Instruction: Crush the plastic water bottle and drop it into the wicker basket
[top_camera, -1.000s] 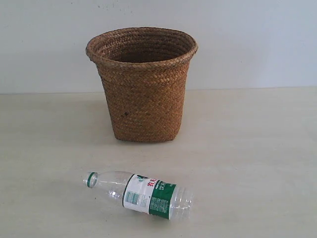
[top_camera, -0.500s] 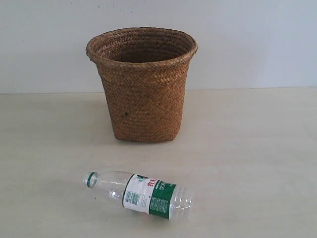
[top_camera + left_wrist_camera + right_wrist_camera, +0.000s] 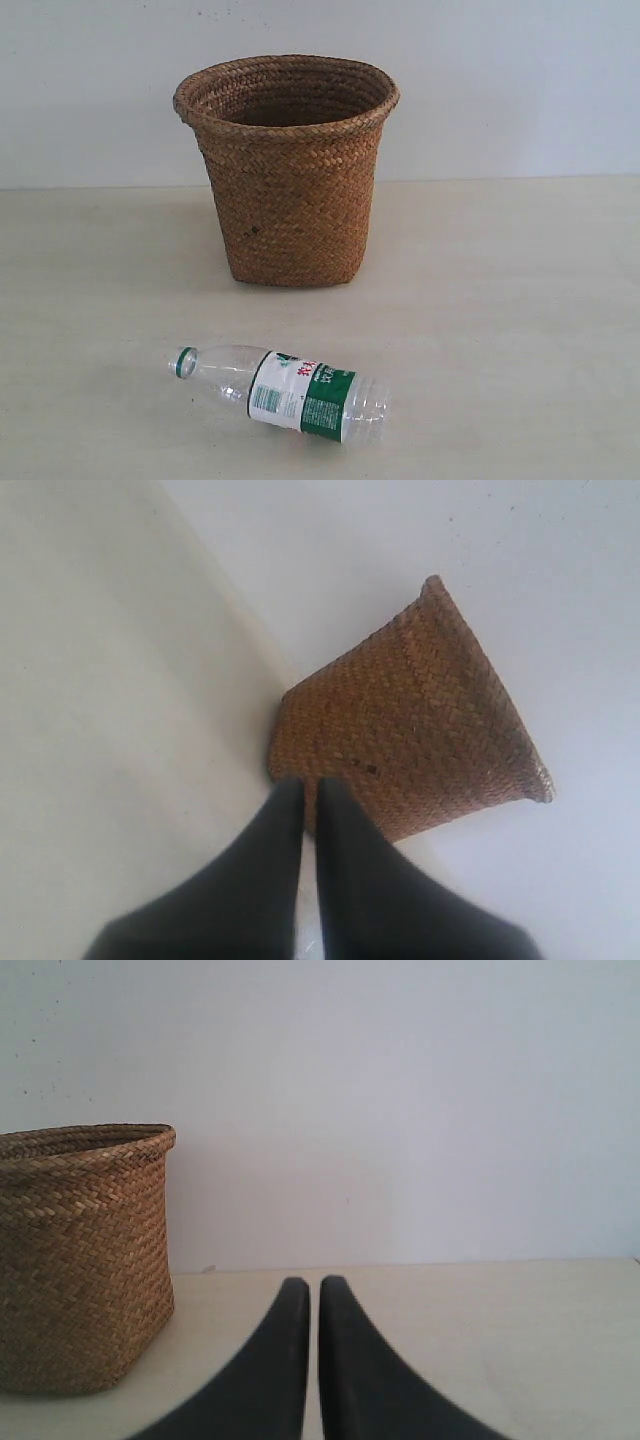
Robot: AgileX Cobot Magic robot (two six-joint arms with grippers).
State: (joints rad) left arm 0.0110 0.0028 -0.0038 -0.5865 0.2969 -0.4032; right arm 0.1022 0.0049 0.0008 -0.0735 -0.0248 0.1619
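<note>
On the pale tabletop (image 3: 520, 300) in the exterior view, the plastic water bottle (image 3: 285, 392) lies on its side near the front edge. Its green cap ring points to the left of the view and its body looks round and uncrushed. The wicker basket (image 3: 290, 180) stands upright behind it, well apart, with its wide mouth open upward. That placement probably suits the task: the bottle lies free for squeezing, with the basket just beyond to receive it. Neither arm shows here, so no step looks begun.

In the left wrist view, the left gripper (image 3: 308, 786) has its jaws drawn nearly together, with only a slit between them and nothing held. The basket's woven side lies beyond the fingertips, apart from them. Only a bit of the bottle shows at the bottom edge of this view.

In the right wrist view, the right gripper (image 3: 307, 1286) is equally narrow and empty, held well above the table. The basket stands off to one side and no bottle is in sight. Both grippers would probably need to widen before taking the bottle.

The tabletop is smooth, light and matt, with faint grain. A plain white wall (image 3: 500, 80) rises directly behind the basket under soft, even light.
</note>
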